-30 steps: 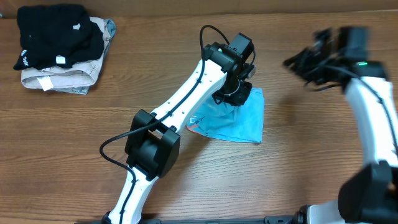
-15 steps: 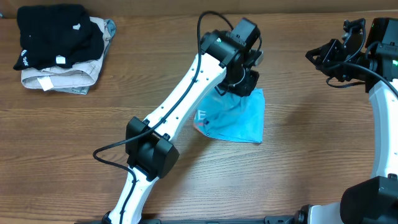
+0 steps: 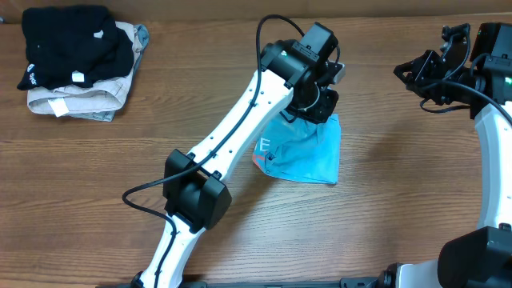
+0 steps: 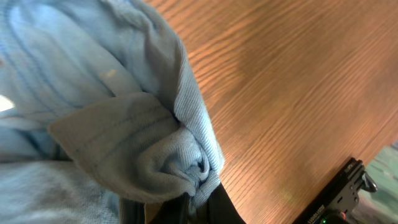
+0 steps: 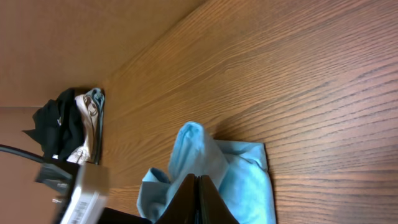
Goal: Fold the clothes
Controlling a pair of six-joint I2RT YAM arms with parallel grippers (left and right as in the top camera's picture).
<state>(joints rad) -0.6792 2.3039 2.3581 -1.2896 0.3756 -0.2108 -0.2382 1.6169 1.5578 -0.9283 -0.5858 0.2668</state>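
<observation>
The clothes [image 3: 314, 154], a light sky-blue T-shirt, lie crumpled in the middle of the table, with a white printed letter and a red mark showing at the left edge. My left gripper [image 3: 310, 112] hangs over the far edge of the heap. In the left wrist view a bunched fold of blue fabric [image 4: 124, 130] is pinched between its black fingers [image 4: 221, 208], so this gripper [image 4: 193, 205] is shut on it. My right gripper [image 3: 402, 72] is off to the far right, apart from the shirt. Its jaws [image 5: 198, 190] are pressed together on nothing, with the shirt [image 5: 249, 180] lying beyond them.
A folded black garment [image 3: 70, 44] lies on a folded beige one [image 3: 88, 98] at the far left corner; the same stack [image 5: 68, 127] shows in the right wrist view. The left arm [image 3: 240, 128] stretches diagonally across the table's middle. Bare wood [image 3: 400, 192] surrounds the shirt.
The right arm has swung away to the far right and then stayed still. The left gripper has pulled the shirt's far edge up, uncovering the white letter at the left edge.
</observation>
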